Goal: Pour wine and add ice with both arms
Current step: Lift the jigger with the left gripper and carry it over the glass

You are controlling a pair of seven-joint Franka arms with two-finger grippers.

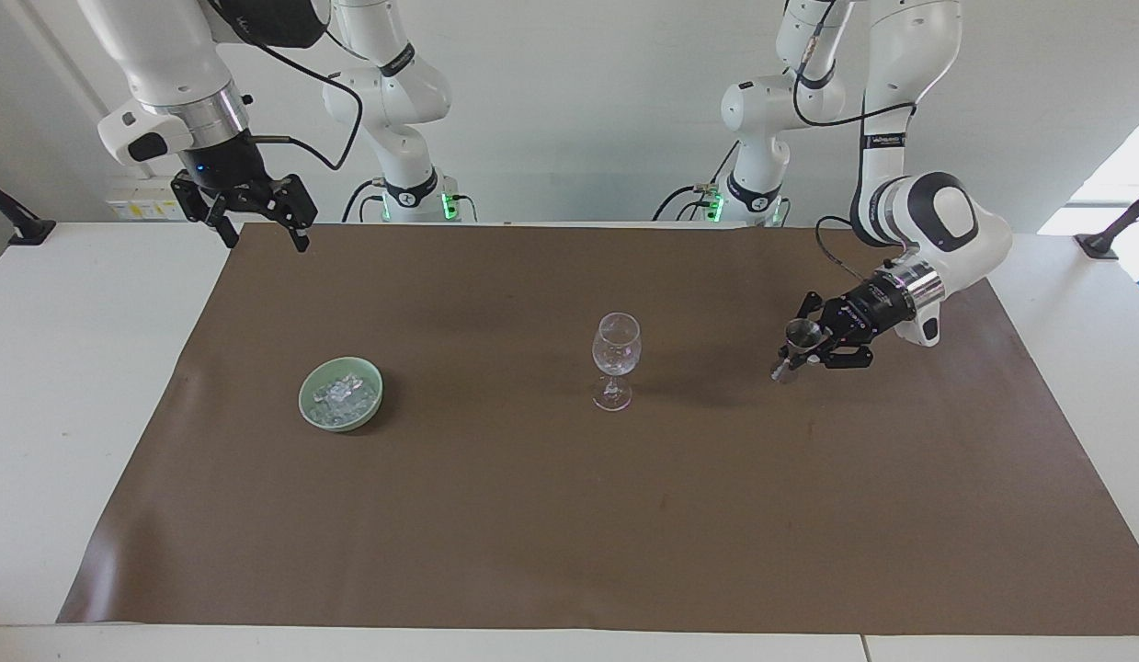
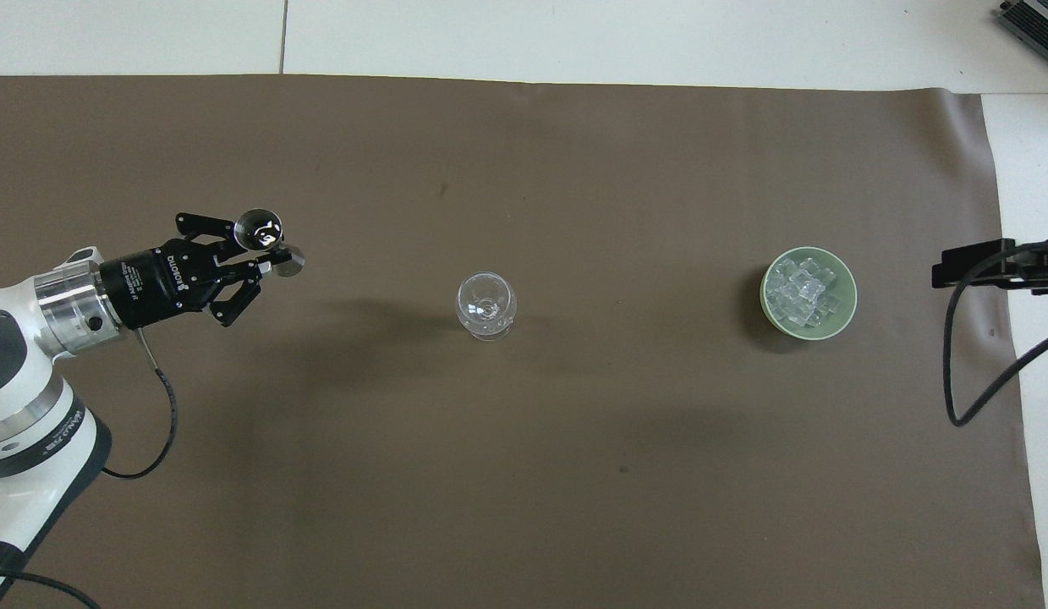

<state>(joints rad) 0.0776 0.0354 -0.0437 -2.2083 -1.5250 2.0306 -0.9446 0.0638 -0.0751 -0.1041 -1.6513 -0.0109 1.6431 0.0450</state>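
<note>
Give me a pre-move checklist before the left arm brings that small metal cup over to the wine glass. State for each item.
1. Left gripper shut on the small metal cup: ok.
2. Cup lifted off the brown mat: ok.
3. Wine glass upright at mid-mat: ok.
4. Path from cup to glass free of objects: ok.
5. Right gripper open, raised over the mat's edge at its own end, waiting: ok.
6. Ice heaped in the green bowl: ok.
7. Cup's contents: cannot tell.
</note>
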